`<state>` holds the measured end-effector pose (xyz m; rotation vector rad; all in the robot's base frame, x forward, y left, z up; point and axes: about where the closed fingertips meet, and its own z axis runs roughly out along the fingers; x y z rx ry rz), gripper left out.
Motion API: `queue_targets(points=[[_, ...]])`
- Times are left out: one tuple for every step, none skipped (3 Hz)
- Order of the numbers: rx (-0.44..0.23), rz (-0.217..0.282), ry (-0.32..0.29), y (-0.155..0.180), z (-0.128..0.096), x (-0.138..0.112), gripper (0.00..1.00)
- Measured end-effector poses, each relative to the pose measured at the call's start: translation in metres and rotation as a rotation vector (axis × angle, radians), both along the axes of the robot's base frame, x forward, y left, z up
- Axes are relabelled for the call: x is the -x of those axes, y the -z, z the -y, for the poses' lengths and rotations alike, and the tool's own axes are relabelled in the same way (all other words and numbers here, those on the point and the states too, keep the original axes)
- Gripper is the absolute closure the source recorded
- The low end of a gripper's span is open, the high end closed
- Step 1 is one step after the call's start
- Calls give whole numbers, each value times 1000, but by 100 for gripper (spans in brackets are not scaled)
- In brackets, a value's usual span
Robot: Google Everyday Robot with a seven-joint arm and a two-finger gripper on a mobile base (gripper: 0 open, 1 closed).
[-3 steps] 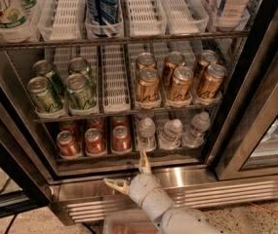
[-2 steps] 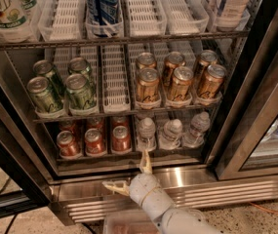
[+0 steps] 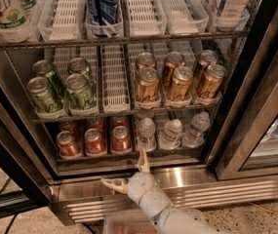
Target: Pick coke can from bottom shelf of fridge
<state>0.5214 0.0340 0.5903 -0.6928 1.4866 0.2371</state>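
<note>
The fridge [image 3: 255, 130] stands open in the camera view. On its bottom shelf [image 3: 129, 156] stand red coke cans with silver tops: the front ones at left [image 3: 67, 144], middle [image 3: 94, 141] and right [image 3: 121, 138], with more behind them. My gripper [image 3: 127, 172] is just below and in front of the shelf's front edge, under the right coke can. Its pale fingers are spread wide, one pointing up [image 3: 142, 161], one pointing left [image 3: 112, 184]. It holds nothing.
Clear water bottles [image 3: 170, 133] stand right of the coke cans. Green cans [image 3: 63, 87] and gold-brown cans [image 3: 177, 79] fill the rack above. The ribbed steel base [image 3: 226, 191] lies below the shelf. The door frame [image 3: 255, 106] stands at right.
</note>
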Motion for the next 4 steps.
queue_targets(points=[[-3,11,19,2,-1,-6,15],[2,25,43,3,1,-9,29],[2,25,43,3,1,-9,42],[2,25,43,3,1,-9,39]])
